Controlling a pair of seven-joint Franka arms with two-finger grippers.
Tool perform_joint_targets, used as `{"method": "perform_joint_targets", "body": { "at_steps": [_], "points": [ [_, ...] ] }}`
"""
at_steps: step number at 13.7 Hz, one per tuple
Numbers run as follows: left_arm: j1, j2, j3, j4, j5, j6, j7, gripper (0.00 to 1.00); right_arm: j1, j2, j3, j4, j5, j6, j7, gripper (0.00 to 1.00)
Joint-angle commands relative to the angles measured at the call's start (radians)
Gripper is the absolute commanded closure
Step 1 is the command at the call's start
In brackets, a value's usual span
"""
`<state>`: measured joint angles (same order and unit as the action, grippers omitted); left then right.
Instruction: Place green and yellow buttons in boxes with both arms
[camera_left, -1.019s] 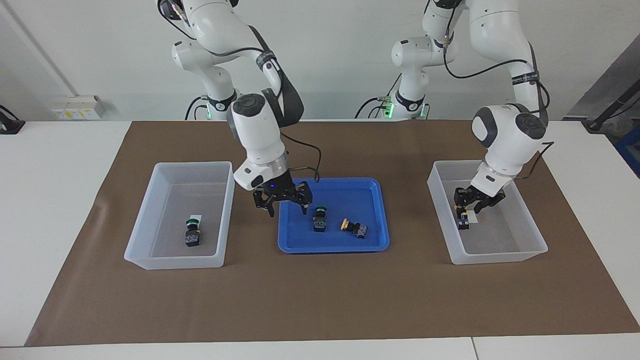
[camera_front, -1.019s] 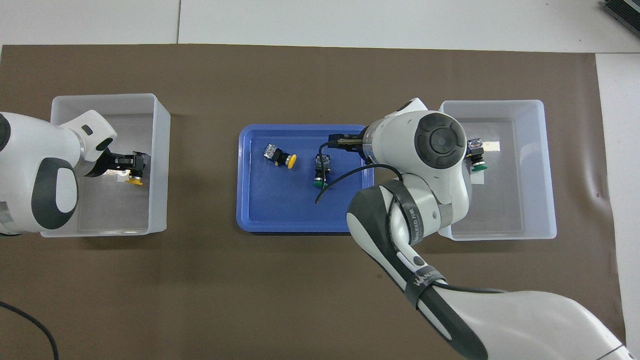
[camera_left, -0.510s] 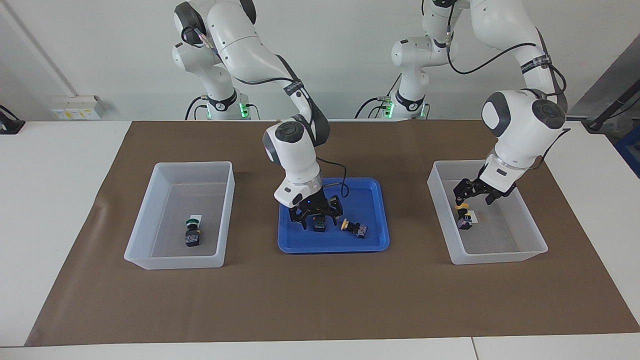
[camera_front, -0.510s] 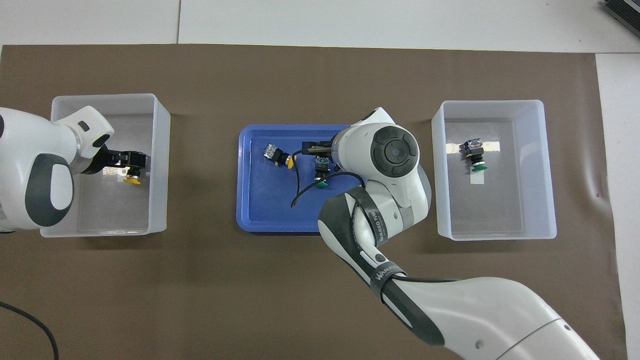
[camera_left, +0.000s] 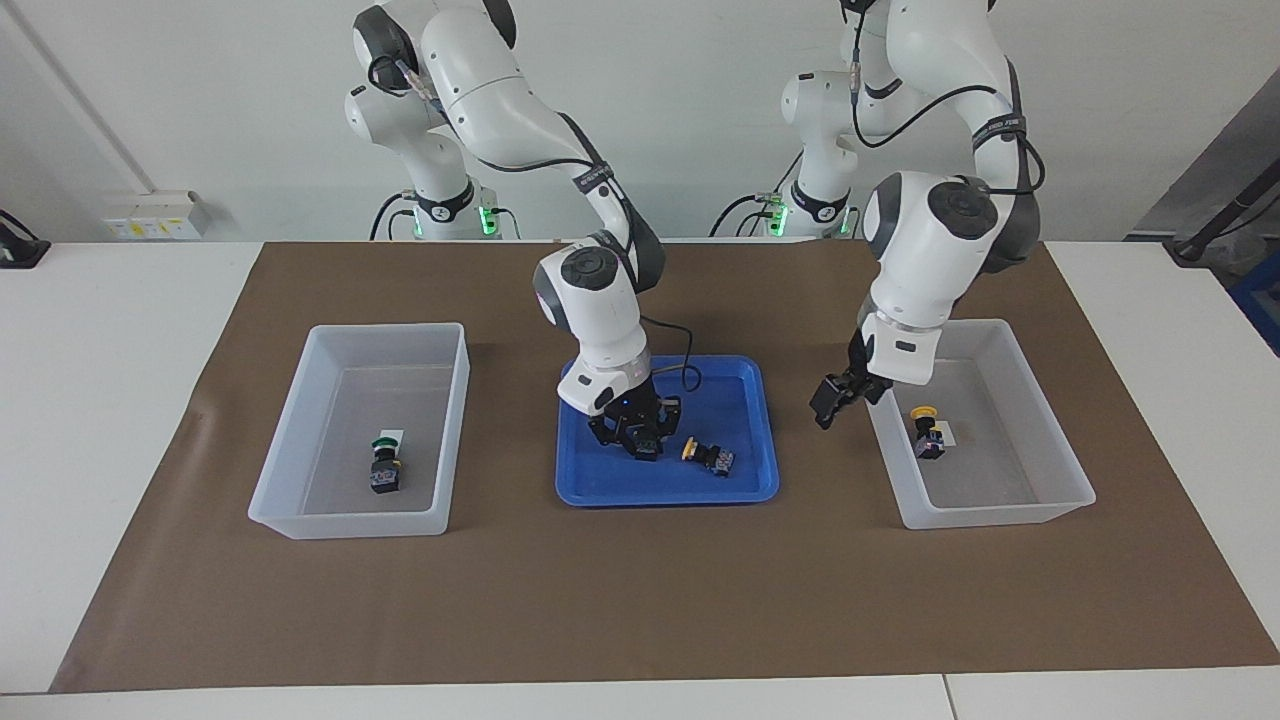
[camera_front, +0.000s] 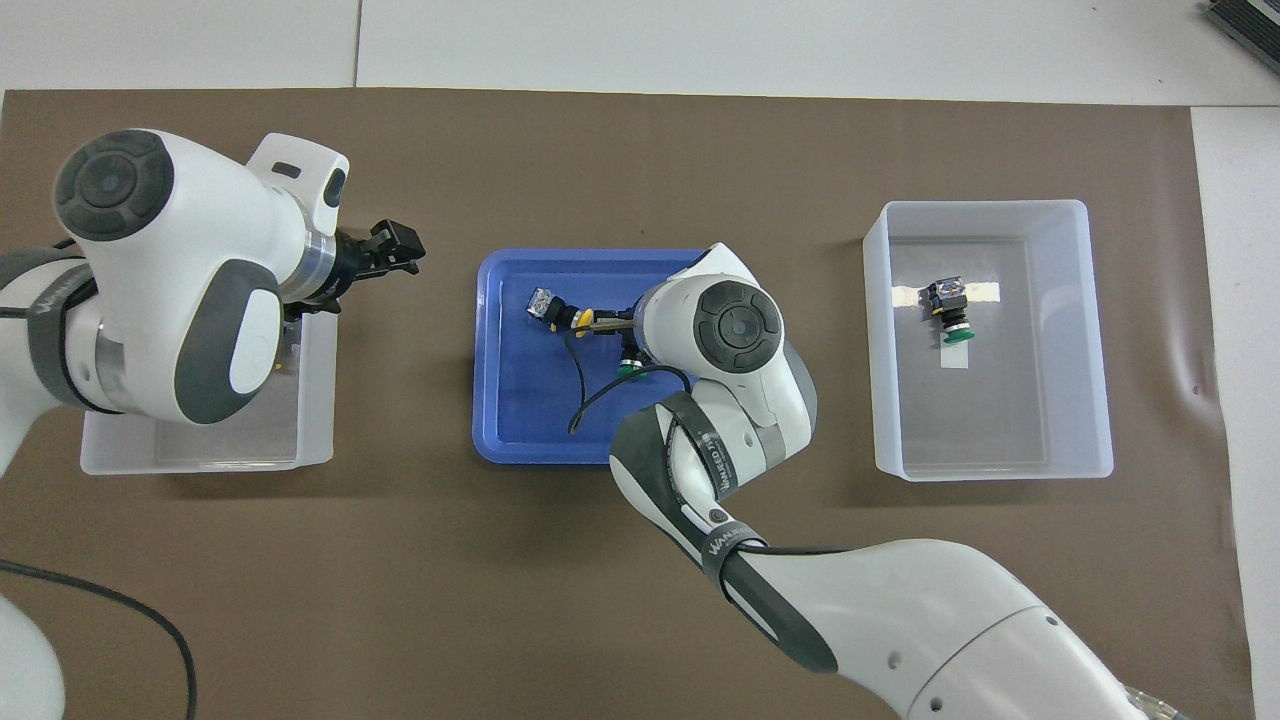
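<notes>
In the blue tray (camera_left: 665, 494) my right gripper (camera_left: 640, 443) is down and closing on a green button (camera_front: 630, 372), whose cap peeks out beside the wrist in the overhead view. A yellow button (camera_left: 708, 456) lies on its side beside it in the tray. My left gripper (camera_left: 832, 400) hangs open and holds nothing, over the mat between the tray and the clear box (camera_left: 1000, 515) at the left arm's end. That box holds a yellow button (camera_left: 926, 431). The clear box (camera_left: 350, 526) at the right arm's end holds a green button (camera_left: 385, 466).
A brown mat (camera_left: 640, 600) covers the middle of the white table, with the tray and both boxes in a row on it. A black cable (camera_front: 580, 400) loops from the right wrist over the tray.
My right gripper came down into the tray and began to close on the green button. My left gripper let go of the yellow button in its box, rose and moved toward the tray.
</notes>
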<state>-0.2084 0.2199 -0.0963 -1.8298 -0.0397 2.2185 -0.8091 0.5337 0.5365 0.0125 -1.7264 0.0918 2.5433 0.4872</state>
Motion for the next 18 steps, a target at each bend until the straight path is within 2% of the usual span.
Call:
{"method": "perform_joint_targets", "body": {
  "at_steps": [1,3,6,9,10,13,15,18],
  "points": [
    [-0.058,-0.014,0.013,-0.087,-0.043,0.18,-0.258,0.0,-0.029,-0.044,-0.011,0.022,-0.015,-0.102,0.002,1.0],
    [-0.092,-0.007,0.013,-0.13,-0.045,0.303,-0.416,0.0,-0.075,-0.12,-0.009,0.022,-0.014,-0.179,-0.035,1.0],
    [-0.158,0.036,0.015,-0.149,-0.045,0.358,-0.53,0.0,-0.159,-0.231,-0.009,0.022,-0.012,-0.285,-0.12,1.0],
    [-0.212,0.125,0.018,-0.143,-0.045,0.466,-0.617,0.0,-0.222,-0.285,-0.009,0.022,-0.007,-0.352,-0.209,1.0],
    [-0.216,0.134,0.018,-0.144,-0.045,0.477,-0.622,0.0,-0.253,-0.302,-0.008,0.022,-0.007,-0.383,-0.266,1.0],
    [-0.227,0.168,0.018,-0.146,-0.045,0.507,-0.624,0.0,-0.366,-0.332,-0.009,0.001,-0.006,-0.478,-0.567,1.0],
    [-0.227,0.18,0.018,-0.149,-0.045,0.526,-0.628,0.0,-0.406,-0.358,-0.011,-0.071,-0.006,-0.463,-0.779,1.0],
    [-0.242,0.208,0.018,-0.16,-0.045,0.569,-0.63,0.0,-0.451,-0.371,-0.011,-0.171,-0.004,-0.439,-0.972,1.0]
  ]
}}
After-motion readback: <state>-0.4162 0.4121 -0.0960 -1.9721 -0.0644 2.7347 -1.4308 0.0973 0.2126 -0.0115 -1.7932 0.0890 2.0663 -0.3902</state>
